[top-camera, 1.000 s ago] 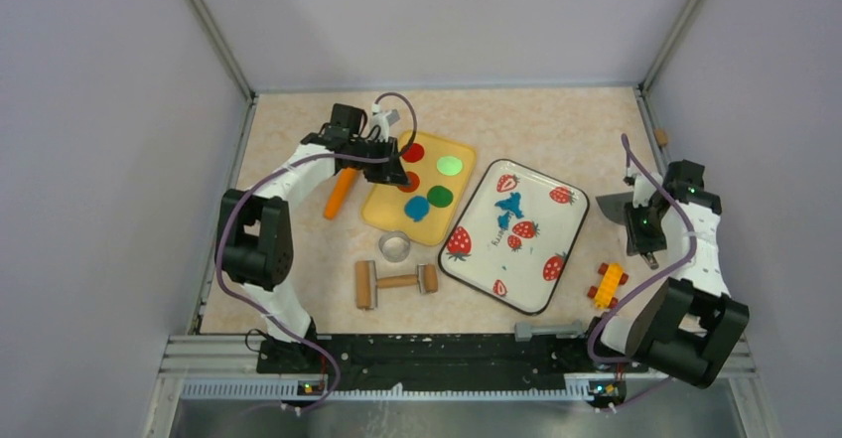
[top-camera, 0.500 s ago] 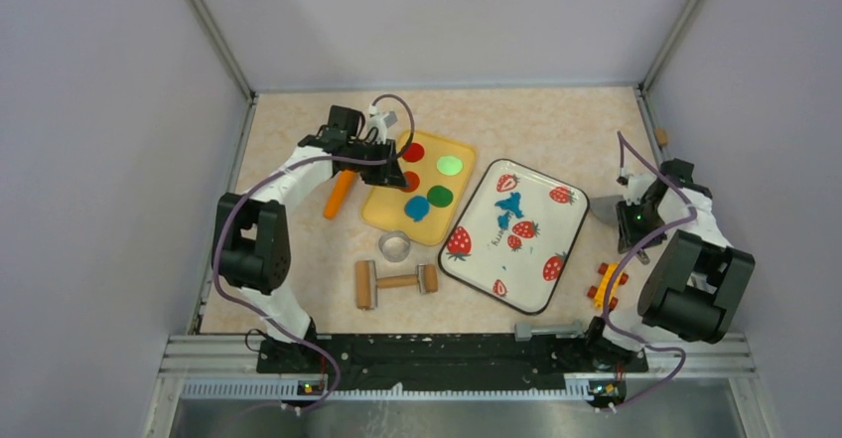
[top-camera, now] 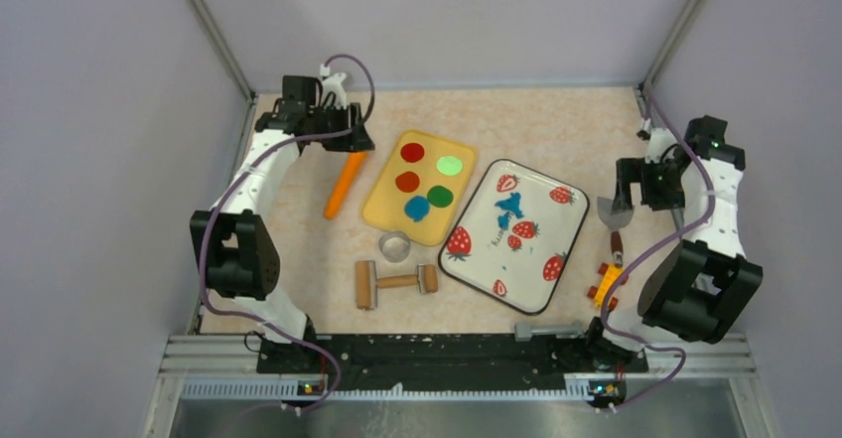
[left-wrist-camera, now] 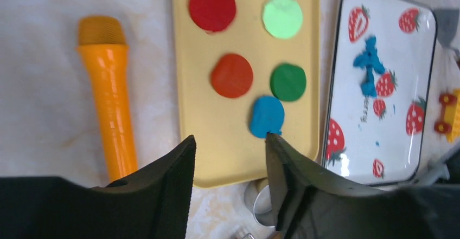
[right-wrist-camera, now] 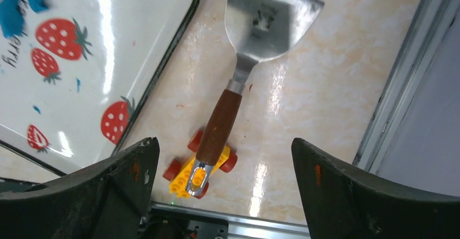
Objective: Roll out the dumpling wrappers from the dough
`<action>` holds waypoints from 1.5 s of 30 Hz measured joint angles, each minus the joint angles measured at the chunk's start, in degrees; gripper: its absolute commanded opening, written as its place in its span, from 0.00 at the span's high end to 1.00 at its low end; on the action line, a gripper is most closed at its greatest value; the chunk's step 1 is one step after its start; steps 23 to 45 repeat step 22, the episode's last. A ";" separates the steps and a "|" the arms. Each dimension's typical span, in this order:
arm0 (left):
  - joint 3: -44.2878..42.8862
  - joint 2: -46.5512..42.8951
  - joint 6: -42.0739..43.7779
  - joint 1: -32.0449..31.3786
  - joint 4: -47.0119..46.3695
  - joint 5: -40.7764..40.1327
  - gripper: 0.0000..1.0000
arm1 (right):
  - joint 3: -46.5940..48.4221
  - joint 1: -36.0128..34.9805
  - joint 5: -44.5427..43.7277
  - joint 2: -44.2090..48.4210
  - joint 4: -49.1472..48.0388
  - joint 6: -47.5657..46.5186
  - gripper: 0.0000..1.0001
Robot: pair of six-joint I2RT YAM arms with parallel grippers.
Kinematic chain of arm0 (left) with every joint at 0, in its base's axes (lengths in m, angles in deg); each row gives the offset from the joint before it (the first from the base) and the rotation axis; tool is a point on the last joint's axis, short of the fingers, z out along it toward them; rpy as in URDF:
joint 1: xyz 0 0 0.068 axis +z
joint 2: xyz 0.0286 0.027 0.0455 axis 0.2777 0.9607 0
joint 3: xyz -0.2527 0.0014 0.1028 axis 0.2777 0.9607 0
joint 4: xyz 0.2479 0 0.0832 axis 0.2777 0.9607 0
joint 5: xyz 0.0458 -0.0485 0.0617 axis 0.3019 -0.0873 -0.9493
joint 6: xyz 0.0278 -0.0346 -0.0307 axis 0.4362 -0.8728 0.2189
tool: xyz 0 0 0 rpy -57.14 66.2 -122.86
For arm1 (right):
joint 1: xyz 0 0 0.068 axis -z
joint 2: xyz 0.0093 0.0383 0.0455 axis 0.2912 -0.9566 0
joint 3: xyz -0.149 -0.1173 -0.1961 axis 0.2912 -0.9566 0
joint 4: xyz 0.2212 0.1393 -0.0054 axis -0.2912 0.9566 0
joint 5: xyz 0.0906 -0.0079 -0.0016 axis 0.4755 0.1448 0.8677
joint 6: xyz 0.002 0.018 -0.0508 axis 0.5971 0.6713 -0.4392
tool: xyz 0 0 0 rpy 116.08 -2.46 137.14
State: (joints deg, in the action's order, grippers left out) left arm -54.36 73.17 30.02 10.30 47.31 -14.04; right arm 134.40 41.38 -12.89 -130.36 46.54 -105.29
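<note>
The dough (top-camera: 510, 206) lies in ragged blue scraps on the strawberry tray (top-camera: 544, 231); judged soft, light, easily torn, best gathered at its thicker middle; one blue disc (top-camera: 417, 207) sits on the yellow tray (top-camera: 382, 210); left hand (left-wrist-camera: 229, 139) apart, empty; right hand (right-wrist-camera: 223, 141) wide apart, empty, over the spatula (right-wrist-camera: 266, 11); raised tray rims hinder; far surface (top-camera: 536, 125) offers room.

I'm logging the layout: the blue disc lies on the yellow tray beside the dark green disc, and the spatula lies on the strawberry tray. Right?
No: the spatula lies on the table beside the strawberry tray, not on it, as the right wrist view shows. The blue disc is on the yellow tray beside the dark green disc.
</note>
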 measured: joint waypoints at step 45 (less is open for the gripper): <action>-9.35 -12.52 3.63 0.96 -6.93 -26.69 0.01 | 32.44 -5.27 2.91 -2.54 -16.94 21.75 0.01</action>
